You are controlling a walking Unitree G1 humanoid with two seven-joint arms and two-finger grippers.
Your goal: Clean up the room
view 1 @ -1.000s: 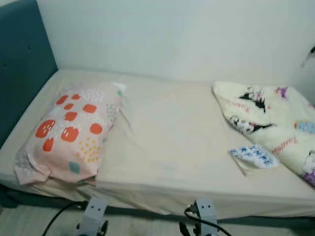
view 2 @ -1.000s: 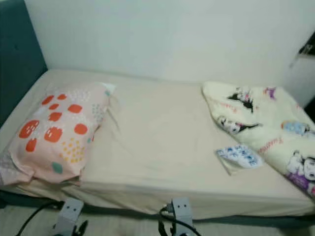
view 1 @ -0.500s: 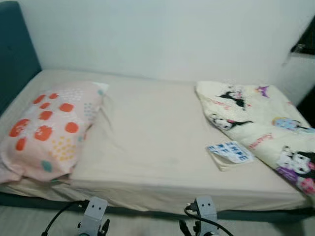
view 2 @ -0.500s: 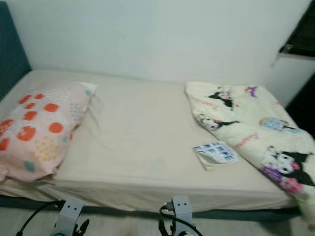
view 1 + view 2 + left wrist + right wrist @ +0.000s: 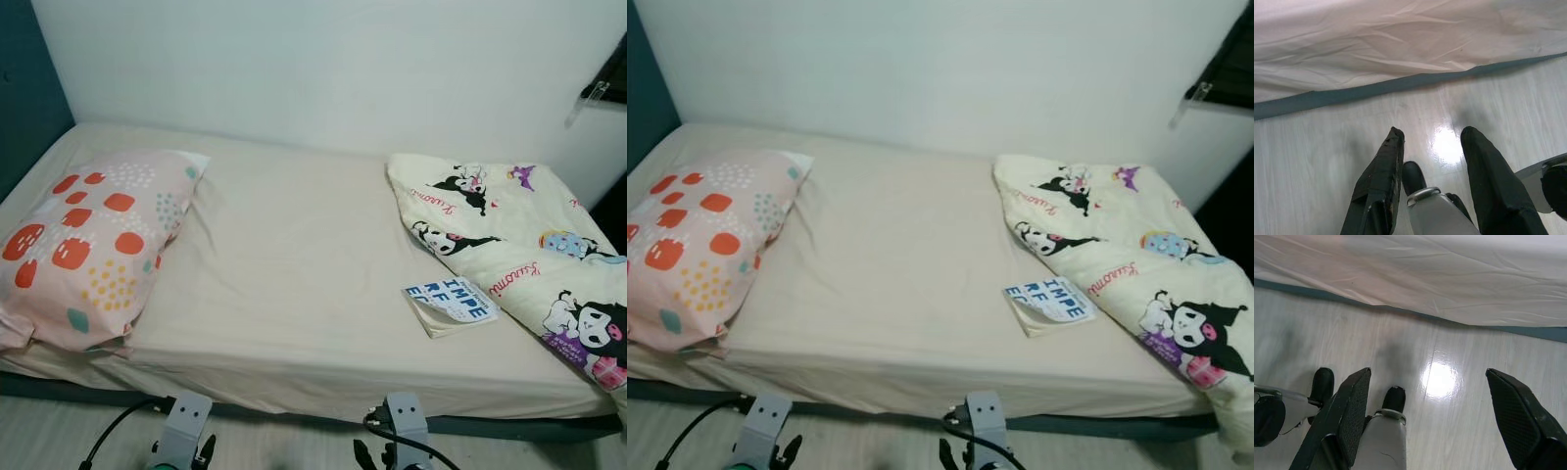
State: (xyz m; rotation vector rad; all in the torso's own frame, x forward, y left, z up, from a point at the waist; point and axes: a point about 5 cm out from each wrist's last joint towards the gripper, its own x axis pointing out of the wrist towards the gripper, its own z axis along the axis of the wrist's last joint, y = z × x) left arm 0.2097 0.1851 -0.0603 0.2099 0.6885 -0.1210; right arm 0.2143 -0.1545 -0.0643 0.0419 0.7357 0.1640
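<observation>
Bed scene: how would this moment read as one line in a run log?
bed: pillow left, book beside blanket right | left gripper open, low over floor | right gripper open, low over floor

Cream cloth bed sheet (image 5: 294, 264): matt, creased. Spotted pink fabric pillow (image 5: 83, 245): matt. Pale wood-look plank floor (image 5: 1449, 396): glossy, reflective. Printed paper booklet (image 5: 449, 300): smooth.

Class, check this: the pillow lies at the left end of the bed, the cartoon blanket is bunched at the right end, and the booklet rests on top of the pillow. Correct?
One error: the booklet rests on the sheet beside the blanket, not on the pillow. The left eye view shows it. The rest stands.
</observation>
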